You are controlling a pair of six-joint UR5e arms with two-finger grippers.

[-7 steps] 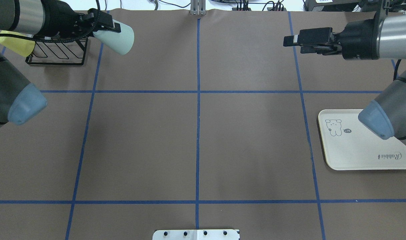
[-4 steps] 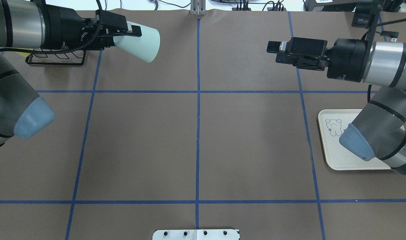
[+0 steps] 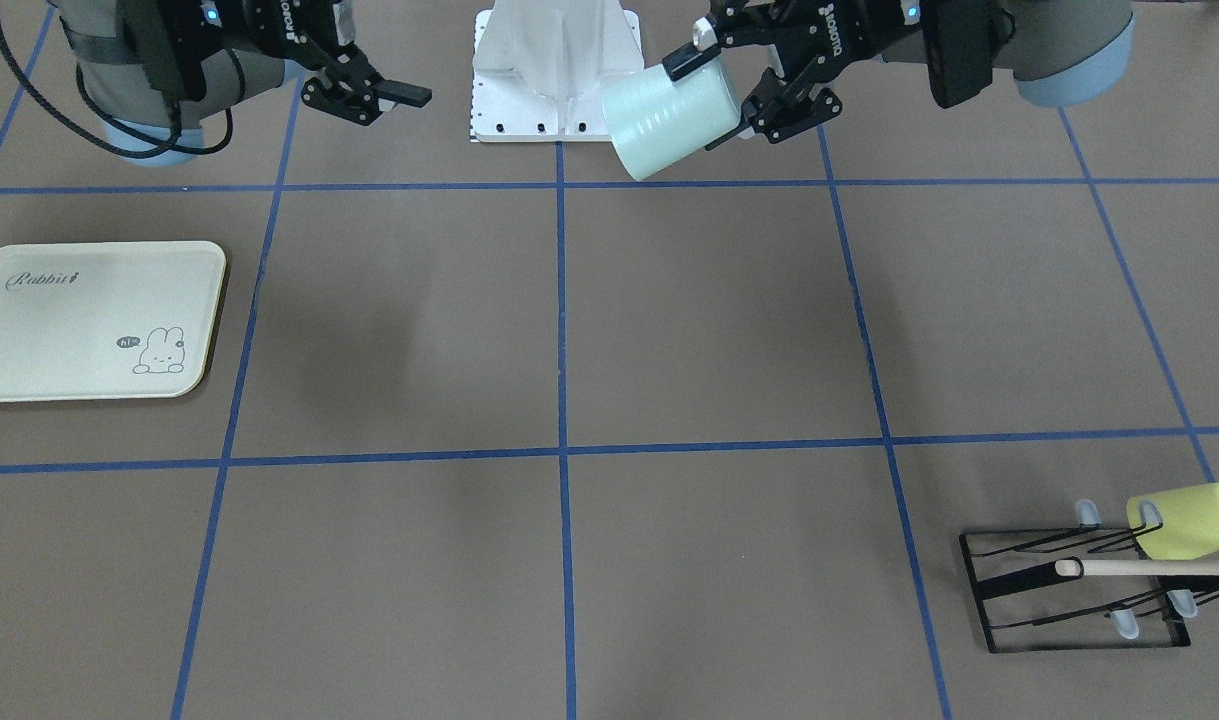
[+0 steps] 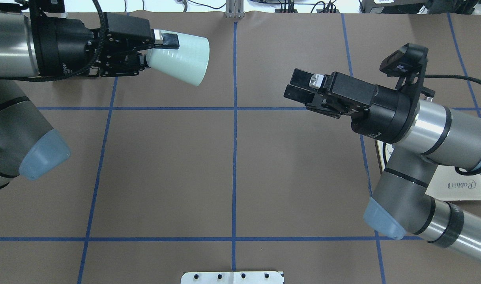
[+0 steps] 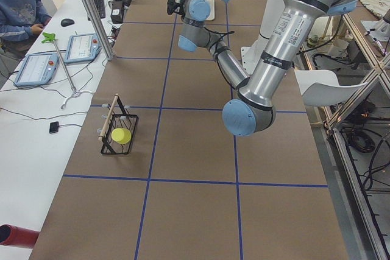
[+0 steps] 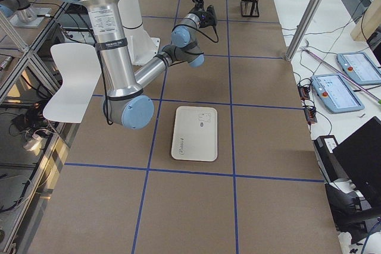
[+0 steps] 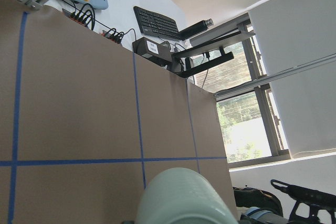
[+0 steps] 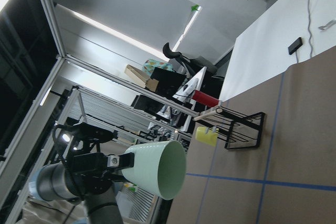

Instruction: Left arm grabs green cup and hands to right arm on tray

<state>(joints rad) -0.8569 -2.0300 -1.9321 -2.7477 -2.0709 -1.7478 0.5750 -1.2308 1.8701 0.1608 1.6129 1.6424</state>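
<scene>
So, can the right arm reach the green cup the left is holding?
Probably yes: the green cup points its mouth at the open right gripper, nothing between them; the left gripper holds only its narrow end.

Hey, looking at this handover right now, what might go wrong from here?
1. The left gripper pinches the green cup only at its narrow closed end, with the cup lying sideways in the air. Its smooth tapered walls may let it slip out.
2. The open right gripper faces the cup's wide mouth across a gap. Its fingers could knock the rim rather than straddle the wall.
</scene>
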